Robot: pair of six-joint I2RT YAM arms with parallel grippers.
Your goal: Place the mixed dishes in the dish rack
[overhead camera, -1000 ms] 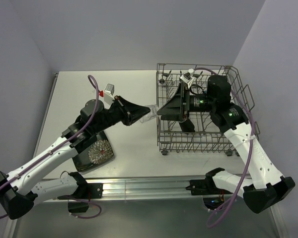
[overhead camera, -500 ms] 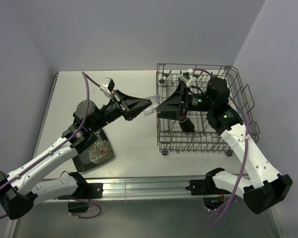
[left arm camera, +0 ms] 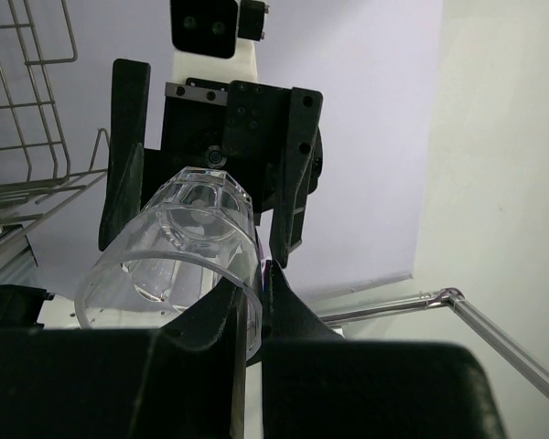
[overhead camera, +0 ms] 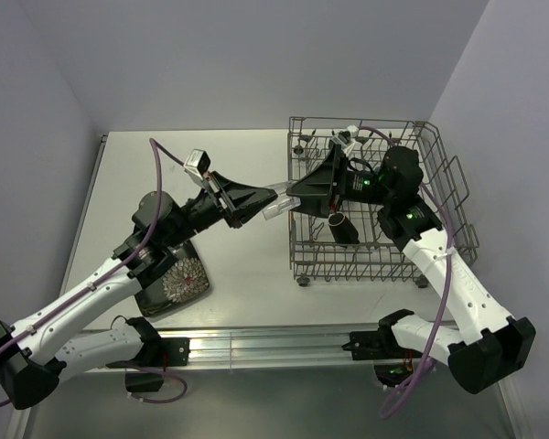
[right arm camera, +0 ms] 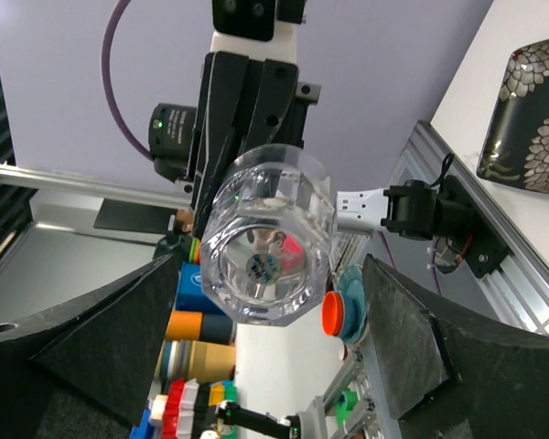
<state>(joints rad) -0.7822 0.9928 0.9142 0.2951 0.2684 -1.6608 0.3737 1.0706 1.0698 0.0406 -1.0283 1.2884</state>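
beside the rack (overhead camera: 412,128), left tool (left arm camera: 253,297) grips glass (right arm camera: 267,236).

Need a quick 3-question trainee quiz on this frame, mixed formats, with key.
1. True or false: the small clear glass stands in the dish rack.
2. Which arm's gripper is shut on the glass? A) left B) right C) neither
3. Where does the square black floral plate lie?

Key: 1 false, it is held in the air. 2 A, the left gripper. 3 On the table, outside the rack.
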